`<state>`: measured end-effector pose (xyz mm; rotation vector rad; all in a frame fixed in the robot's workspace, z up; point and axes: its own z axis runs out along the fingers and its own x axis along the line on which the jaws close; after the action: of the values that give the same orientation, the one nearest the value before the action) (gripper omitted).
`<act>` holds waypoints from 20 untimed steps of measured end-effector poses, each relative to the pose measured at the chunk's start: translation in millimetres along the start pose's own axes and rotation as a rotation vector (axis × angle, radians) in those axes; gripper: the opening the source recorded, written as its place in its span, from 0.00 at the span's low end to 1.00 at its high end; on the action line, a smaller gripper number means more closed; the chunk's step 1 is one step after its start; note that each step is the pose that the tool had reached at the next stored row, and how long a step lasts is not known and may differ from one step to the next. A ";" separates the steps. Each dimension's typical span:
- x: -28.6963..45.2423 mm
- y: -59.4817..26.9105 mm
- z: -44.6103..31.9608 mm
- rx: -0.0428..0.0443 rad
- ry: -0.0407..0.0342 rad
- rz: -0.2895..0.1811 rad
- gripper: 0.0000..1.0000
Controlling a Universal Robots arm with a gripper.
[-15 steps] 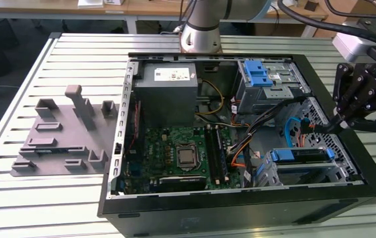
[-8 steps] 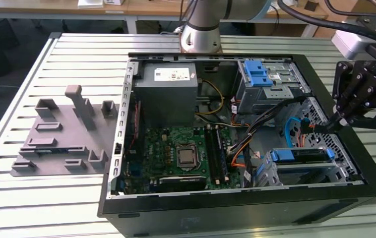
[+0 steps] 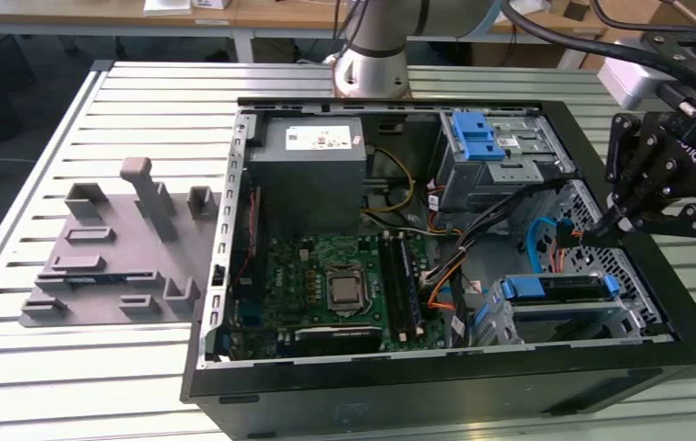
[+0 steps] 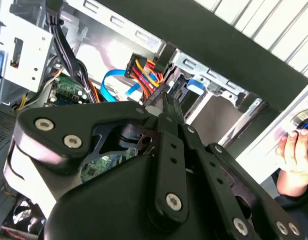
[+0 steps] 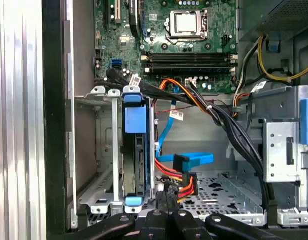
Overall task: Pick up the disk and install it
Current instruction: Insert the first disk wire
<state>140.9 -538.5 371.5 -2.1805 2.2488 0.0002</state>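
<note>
The disk sits in the lower drive cage of the open computer case, at the exterior view's right, with its blue rails showing. In the first wrist view the disk stands edge-on between the cage's metal walls, under a blue bracket. My gripper hangs just above the case's right wall, beside the cage, with its fingers shut together. Its fingertips are next to a black plug with red, yellow and orange wires. In the second wrist view the gripper points at that same plug.
A blue flat cable and a black wire bundle cross the case floor near the fingers. The motherboard, grey power supply and upper drive cage with a blue latch lie further in. A grey fixture lies on the table. A hand shows outside the case.
</note>
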 end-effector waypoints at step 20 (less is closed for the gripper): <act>-6.2 -0.5 7.6 -0.0334 0.0175 0.137 0.30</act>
<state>141.6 -532.3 363.9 -2.0444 2.4201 0.0198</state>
